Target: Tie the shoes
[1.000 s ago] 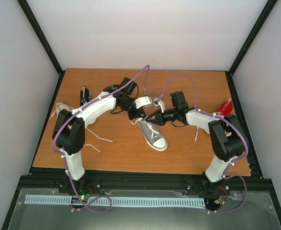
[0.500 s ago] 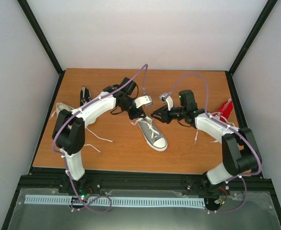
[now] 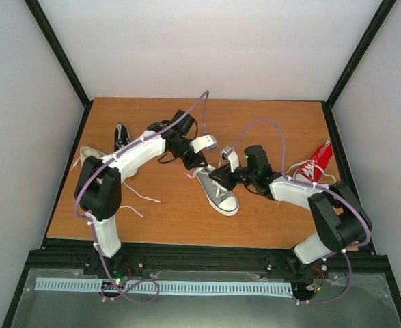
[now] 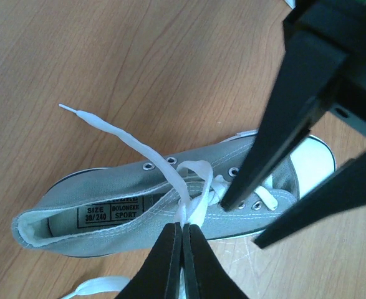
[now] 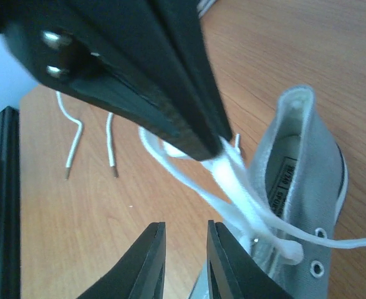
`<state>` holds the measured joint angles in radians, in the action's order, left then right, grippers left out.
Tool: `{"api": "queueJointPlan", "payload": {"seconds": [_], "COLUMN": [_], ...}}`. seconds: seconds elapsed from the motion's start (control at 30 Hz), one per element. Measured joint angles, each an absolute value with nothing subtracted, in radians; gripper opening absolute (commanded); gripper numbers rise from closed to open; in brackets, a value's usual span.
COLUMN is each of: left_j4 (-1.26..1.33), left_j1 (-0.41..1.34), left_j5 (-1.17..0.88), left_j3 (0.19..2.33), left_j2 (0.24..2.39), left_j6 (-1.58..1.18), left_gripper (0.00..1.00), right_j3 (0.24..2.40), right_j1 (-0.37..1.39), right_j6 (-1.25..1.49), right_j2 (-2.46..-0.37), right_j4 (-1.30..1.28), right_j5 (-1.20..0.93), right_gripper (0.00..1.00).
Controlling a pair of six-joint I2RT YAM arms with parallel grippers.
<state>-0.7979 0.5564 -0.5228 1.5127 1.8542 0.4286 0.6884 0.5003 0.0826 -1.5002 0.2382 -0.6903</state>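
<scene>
The grey shoe (image 3: pixel 218 192) with a white toe cap lies mid-table, its opening showing in the left wrist view (image 4: pixel 108 212). My left gripper (image 3: pixel 201 166) is shut on a loop of its white lace (image 4: pixel 192 187) and holds it up just above the eyelets (image 4: pixel 183 226). My right gripper (image 3: pixel 218 179) is open and empty (image 5: pixel 184 228), right beside the held lace (image 5: pixel 245 196) and the shoe (image 5: pixel 307 156). Its fingers (image 4: pixel 276 131) cross the left wrist view over the shoe's toe end. The left gripper's fingers (image 5: pixel 170 93) fill the top of the right wrist view.
A black shoe (image 3: pixel 121 135) and a cream shoe (image 3: pixel 89 156) lie at the left behind the left arm. A red shoe (image 3: pixel 315 164) lies at the right. Loose white lace ends (image 3: pixel 142 198) trail on the wooden table (image 3: pixel 180 219), also in the right wrist view (image 5: pixel 73 143).
My right arm has shifted slightly, its open gripper still at the grey shoe by the held lace, uncovering the red shoe. The left arm has not moved.
</scene>
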Motion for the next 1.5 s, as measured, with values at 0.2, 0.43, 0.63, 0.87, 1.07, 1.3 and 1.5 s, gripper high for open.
{"api": "queueJointPlan", "payload": {"seconds": [0.2,0.43,0.63,0.87,1.07,1.3,1.5], "left_j4": [-0.798,-0.799,-0.8,-0.801,-0.804,-0.807,-0.808], "left_j1": [0.556,0.556,0.556,0.556,0.556,0.556,0.556], "left_j5": [-0.522,-0.522,-0.522,-0.522,-0.523,-0.501,-0.493], "left_j3": [1.514,1.514,1.514,1.518,1.534,1.561,1.562], "left_j2": [1.854,1.854,1.854,1.856,1.864,1.88,1.881], "left_j6": [0.421,0.421,0.422,0.421,0.416,0.393,0.377], "left_gripper": [0.01,0.01,0.01,0.01,0.01,0.01,0.01], "right_j3": [0.693,0.703,0.717,0.751,0.753,0.73,0.655], "right_j1": [0.5,0.5,0.5,0.5,0.5,0.501,0.537], "right_j6": [0.102,0.101,0.093,0.084,0.083,0.074,0.067], "right_j2": [-1.562,-1.568,-1.568,-1.581,-1.594,-1.577,-1.514], "right_j4": [0.275,0.292,0.288,0.285,0.282,0.289,0.326], "right_j5": [-0.641,-0.584,-0.549,-0.541,-0.542,-0.541,-0.502], "right_gripper": [0.19,0.22,0.24,0.24,0.24,0.24,0.23]}}
